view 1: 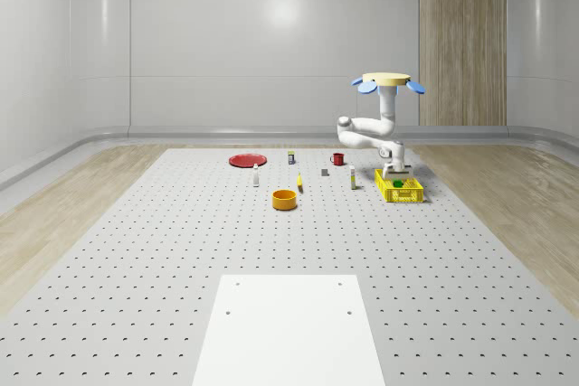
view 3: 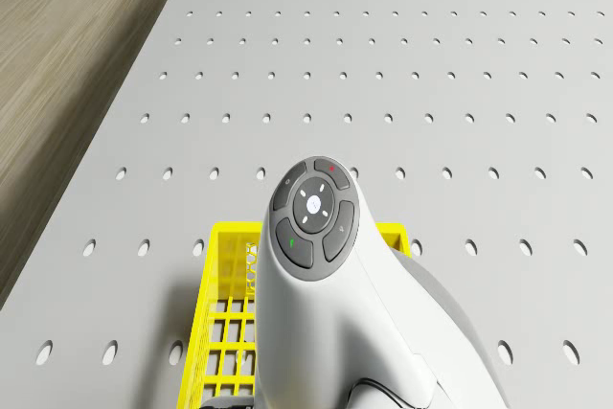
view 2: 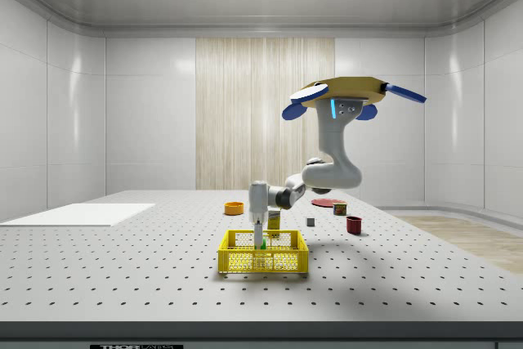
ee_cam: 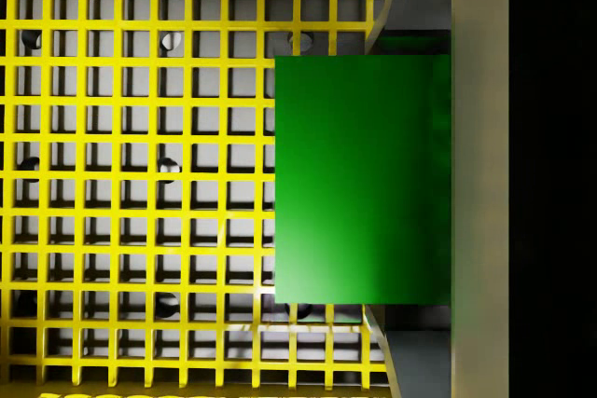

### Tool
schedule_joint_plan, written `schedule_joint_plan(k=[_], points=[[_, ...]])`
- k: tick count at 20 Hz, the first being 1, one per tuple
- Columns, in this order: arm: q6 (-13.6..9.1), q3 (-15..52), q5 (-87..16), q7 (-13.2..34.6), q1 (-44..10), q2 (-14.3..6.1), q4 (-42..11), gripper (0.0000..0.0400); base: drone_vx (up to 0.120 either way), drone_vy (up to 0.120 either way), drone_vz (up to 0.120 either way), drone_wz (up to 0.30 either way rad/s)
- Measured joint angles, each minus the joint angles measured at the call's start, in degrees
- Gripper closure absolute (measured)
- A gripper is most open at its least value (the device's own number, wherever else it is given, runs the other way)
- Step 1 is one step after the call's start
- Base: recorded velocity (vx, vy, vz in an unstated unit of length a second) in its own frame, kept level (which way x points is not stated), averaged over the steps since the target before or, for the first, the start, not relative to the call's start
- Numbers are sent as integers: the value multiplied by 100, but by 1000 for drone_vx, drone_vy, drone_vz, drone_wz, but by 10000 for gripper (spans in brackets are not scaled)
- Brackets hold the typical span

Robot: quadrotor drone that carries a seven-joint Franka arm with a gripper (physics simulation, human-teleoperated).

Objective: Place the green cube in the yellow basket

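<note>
The drone (view 1: 389,81) hovers above the table just behind the yellow basket (view 1: 399,194), with its white arm (view 3: 321,265) bent down into it. At the whole-scene view's right, the gripper (view 1: 395,174) hangs inside the basket, shut on the green cube (view 1: 396,185). From the side, the gripper (view 2: 260,234) holds the cube (view 2: 260,243) between the basket (view 2: 261,263) walls, above the floor. Through the wrist camera the cube (ee_cam: 362,179) looks large and lies flush against one grey finger (ee_cam: 480,174), over the basket's yellow grid floor (ee_cam: 140,174). The opposite finger is in view too.
To the whole-scene view's left of the basket stand an orange bowl (view 1: 285,199), a red plate (view 1: 246,160), a red mug (view 1: 337,158), a small grey block (view 1: 325,171) and two small bottles (view 1: 256,178) (view 1: 353,180). A white sheet (view 1: 289,327) lies at the table's near edge.
</note>
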Motion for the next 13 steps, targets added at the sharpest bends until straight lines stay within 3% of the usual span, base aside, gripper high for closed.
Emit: schedule_joint_plan(k=[5,13], points=[[-65,100,79,20,29,16,-37,28,0,0,0,0],[-238,509,454,28,110,16,-160,4,0,0,0,0]])
